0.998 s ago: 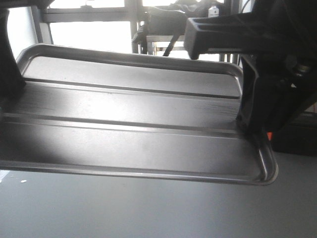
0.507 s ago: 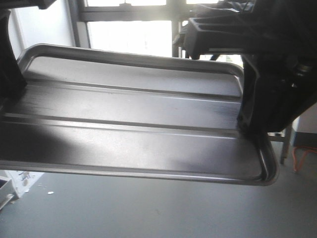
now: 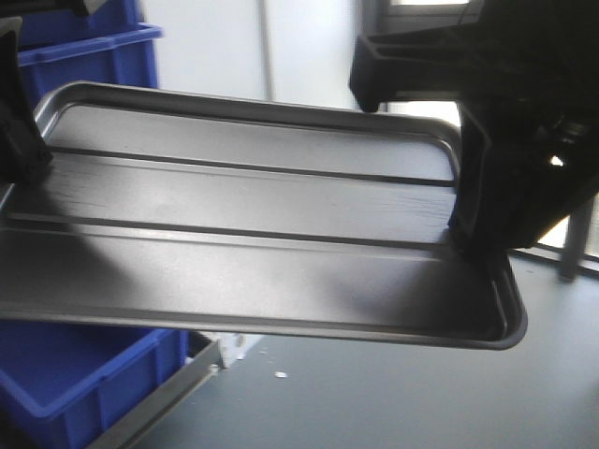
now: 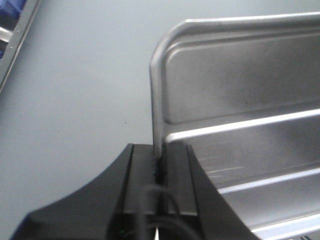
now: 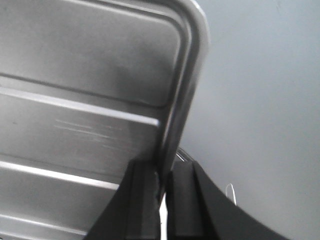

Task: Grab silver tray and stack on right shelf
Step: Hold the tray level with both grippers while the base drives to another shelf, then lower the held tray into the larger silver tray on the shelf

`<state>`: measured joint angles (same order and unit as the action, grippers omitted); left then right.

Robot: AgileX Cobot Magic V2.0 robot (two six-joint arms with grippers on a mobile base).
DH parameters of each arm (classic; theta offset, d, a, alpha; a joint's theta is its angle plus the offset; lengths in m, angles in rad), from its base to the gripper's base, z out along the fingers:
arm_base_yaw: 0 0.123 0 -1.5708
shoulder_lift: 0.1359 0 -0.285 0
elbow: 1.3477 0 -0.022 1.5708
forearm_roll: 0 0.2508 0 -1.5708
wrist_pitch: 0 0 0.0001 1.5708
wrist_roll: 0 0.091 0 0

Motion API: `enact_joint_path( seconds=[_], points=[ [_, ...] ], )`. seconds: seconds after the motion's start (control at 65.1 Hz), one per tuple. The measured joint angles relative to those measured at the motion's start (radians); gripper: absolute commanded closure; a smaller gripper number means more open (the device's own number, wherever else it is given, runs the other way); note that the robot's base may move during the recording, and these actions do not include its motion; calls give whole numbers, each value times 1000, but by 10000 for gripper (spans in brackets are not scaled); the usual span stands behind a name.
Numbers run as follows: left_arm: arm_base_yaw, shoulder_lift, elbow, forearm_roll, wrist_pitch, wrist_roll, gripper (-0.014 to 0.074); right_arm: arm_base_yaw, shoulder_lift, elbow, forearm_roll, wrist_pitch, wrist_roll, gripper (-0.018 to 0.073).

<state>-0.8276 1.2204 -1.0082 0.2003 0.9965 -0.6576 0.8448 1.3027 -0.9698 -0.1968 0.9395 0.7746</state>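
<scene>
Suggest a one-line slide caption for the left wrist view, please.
Left gripper clamped on the short rim of the silver tray, carried above the grey floor.

Your left hand [image 4: 160, 152] has two matte black, flat-faced fingers [image 4: 142, 172] widening into a curved black body, with a thin dark cable [image 4: 170, 195] looping at their base. Your right hand [image 5: 161, 172] shows the same blocky black build.
</scene>
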Motion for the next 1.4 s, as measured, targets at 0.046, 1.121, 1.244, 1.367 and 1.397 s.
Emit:
enact_joint_path(
  seconds=[0.046, 1.121, 1.244, 1.367, 1.397],
  points=[
    [0, 0, 0, 0, 0, 0, 689, 0, 0, 0, 0, 0, 0, 503],
    [0, 0, 0, 0, 0, 0, 690, 0, 0, 0, 0, 0, 0, 503],
    [0, 0, 0, 0, 0, 0, 689, 0, 0, 0, 0, 0, 0, 503],
    [0, 0, 0, 0, 2, 0, 689, 0, 0, 0, 0, 0, 0, 503],
    [0, 0, 0, 0, 2, 0, 690, 0, 0, 0, 0, 0, 0, 503]
  ],
)
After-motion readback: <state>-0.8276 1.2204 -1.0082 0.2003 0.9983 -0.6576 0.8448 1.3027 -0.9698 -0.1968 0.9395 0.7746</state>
